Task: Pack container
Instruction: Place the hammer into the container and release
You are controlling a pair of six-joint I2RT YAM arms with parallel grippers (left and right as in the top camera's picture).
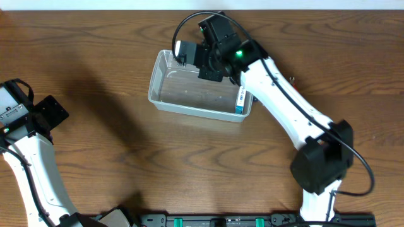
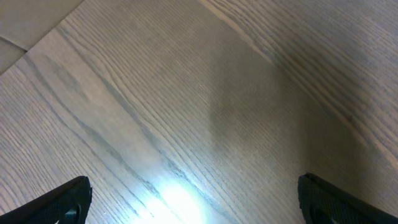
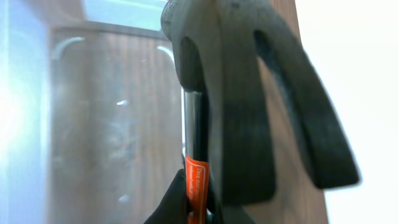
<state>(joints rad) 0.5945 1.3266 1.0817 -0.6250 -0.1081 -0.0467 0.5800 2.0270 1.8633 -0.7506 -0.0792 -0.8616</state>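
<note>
The clear plastic container (image 1: 189, 108) sits on the wooden table at centre back. My right gripper (image 1: 203, 62) hovers over its far rim, shut on a claw hammer (image 1: 184, 50). In the right wrist view the hammer's dark claw head (image 3: 249, 93) fills the frame, with a chrome shaft and orange label pinched at my right gripper (image 3: 198, 205). The container's floor and rim (image 3: 112, 30) lie beneath it. My left gripper (image 1: 50, 112) is open and empty over bare table at the far left; its fingertips sit wide apart in the left wrist view (image 2: 196, 196).
A small blue-and-white box (image 1: 242, 101) stands on edge inside the container's right end, under my right arm. The table's back edge runs along the top of the overhead view. A bright glare spot lies on the wood under my left gripper.
</note>
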